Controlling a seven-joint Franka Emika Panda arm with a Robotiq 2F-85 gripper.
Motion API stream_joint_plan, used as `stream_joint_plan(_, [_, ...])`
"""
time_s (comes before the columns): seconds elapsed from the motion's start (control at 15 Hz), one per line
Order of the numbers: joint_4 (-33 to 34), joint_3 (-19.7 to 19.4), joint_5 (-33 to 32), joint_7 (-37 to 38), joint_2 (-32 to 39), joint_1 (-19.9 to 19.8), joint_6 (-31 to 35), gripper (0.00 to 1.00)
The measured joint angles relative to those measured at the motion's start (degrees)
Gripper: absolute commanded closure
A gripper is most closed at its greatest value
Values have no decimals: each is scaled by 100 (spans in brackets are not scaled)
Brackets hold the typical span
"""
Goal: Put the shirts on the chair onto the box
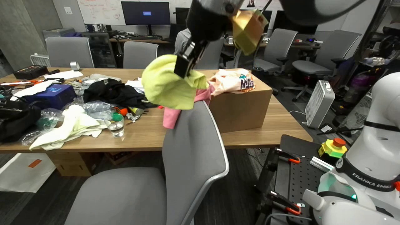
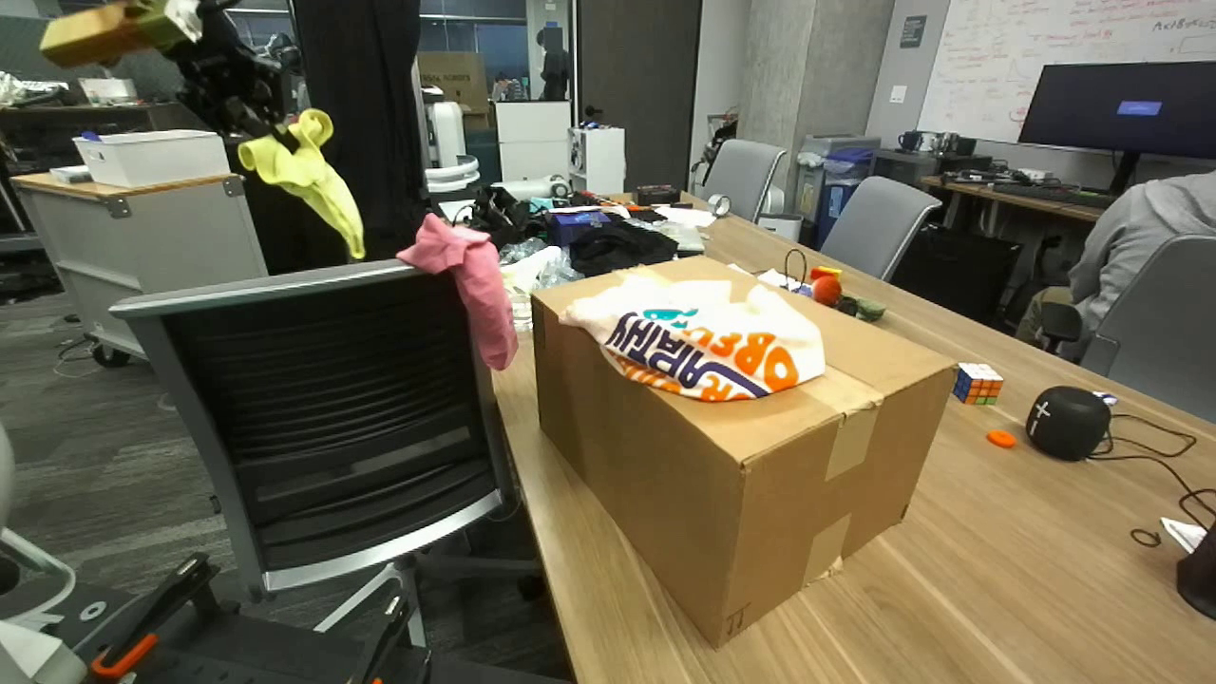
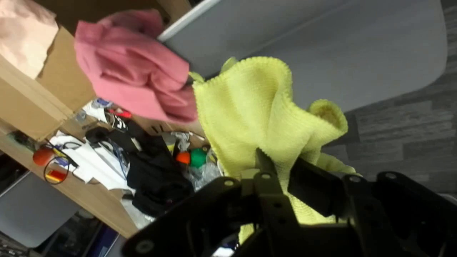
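My gripper [image 3: 280, 166] is shut on a yellow cloth [image 3: 246, 114], which hangs from the fingers above the chair back. Both exterior views show the yellow cloth [image 1: 165, 84] [image 2: 323, 185] held in the air; its lower tip is close to the chair's top edge. A pink shirt [image 2: 475, 285] is draped over the top corner of the grey chair [image 1: 193, 137]; the wrist view shows it too [image 3: 132, 75]. A pale shirt with printed letters [image 2: 717, 342] lies crumpled on top of the cardboard box [image 2: 646, 484]. The box [image 1: 240, 112] stands on the table beside the chair.
The wooden table [image 1: 147, 134] holds a glass [image 1: 116, 126], a pale cloth [image 1: 70, 128], a black cloth [image 1: 114, 93] and a blue box [image 1: 53, 95]. A Rubik's cube [image 2: 978, 383] and a black speaker [image 2: 1069, 423] lie beyond the cardboard box.
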Motion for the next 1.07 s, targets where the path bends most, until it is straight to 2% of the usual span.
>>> stream_joint_plan(0.53, [1537,4,71,10,-189,-236,-476,97])
stream_joint_plan(1.07, [1874,-204,-144,291,-53,-1048,-868,97])
